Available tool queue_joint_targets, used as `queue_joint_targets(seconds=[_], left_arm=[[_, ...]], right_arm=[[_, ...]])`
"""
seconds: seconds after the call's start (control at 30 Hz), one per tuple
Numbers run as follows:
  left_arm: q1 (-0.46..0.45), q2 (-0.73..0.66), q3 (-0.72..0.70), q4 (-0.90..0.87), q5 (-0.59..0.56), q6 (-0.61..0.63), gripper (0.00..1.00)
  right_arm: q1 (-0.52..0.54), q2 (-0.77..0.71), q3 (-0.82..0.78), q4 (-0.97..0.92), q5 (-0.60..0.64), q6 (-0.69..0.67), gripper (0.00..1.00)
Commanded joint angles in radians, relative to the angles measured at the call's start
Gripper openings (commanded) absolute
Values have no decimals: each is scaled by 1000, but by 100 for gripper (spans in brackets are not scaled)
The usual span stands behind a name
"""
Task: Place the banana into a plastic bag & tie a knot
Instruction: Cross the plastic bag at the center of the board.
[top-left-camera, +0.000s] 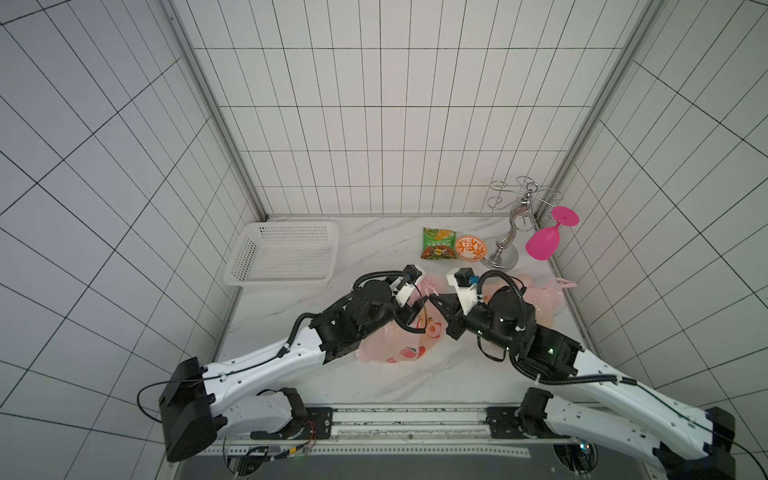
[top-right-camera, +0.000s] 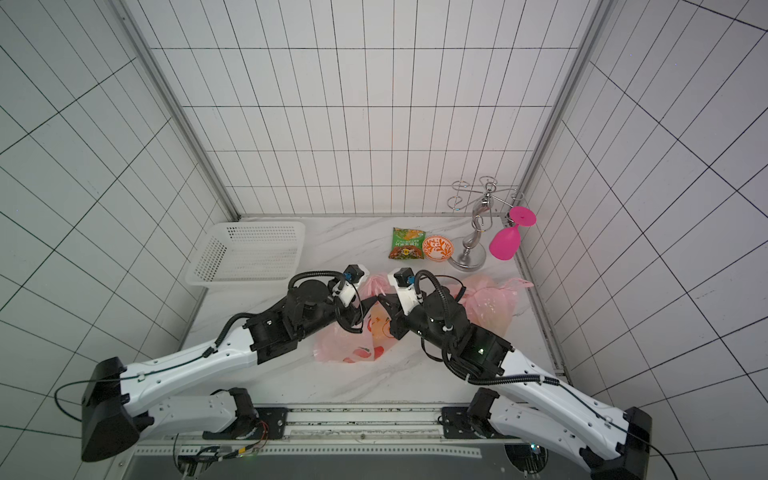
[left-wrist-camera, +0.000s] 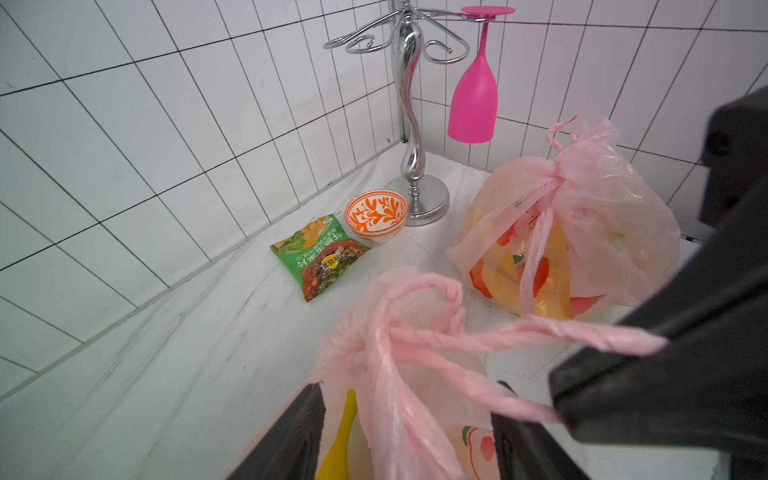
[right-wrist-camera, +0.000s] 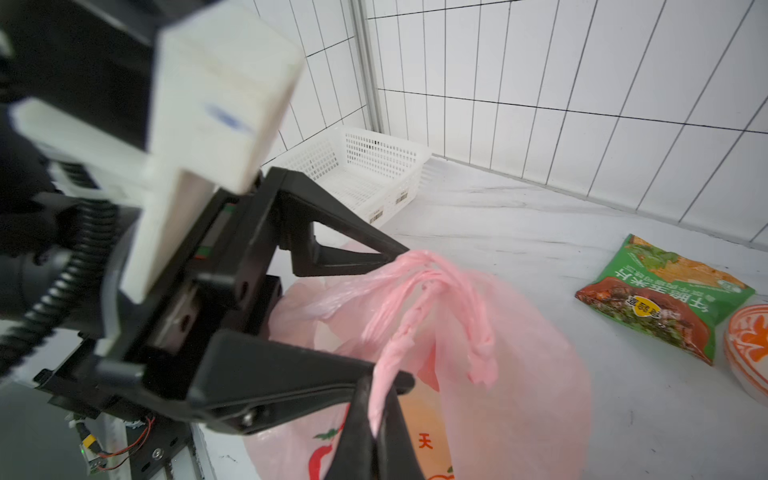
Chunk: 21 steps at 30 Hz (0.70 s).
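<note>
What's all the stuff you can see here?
table: one, white marble, under everything
glass rack: one, silver, far right corner
wine glass: one, pink, hanging upside down on glass rack
bowl: one, orange and white, beside glass rack's base
snack packet: one, green, beside bowl
basket: one, white, far left
knotted plastic bag: one, pink, right side
middle plastic bag: one, pink, table's middle
banana: one, yellow, inside middle plastic bag
left end effector: one, black, open around its handles
right end effector: one, black, shut on one handle
</note>
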Motion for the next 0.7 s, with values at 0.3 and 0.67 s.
queue_joint_targets(seconds=[0.3,0.67], left_arm=[[2,43,21,141,4,53,56],[0,30,-10,205,143,45,32]], right_arm=[[7,14,156,12,-79,21,0],[7,48,192,7,-76,40,0]])
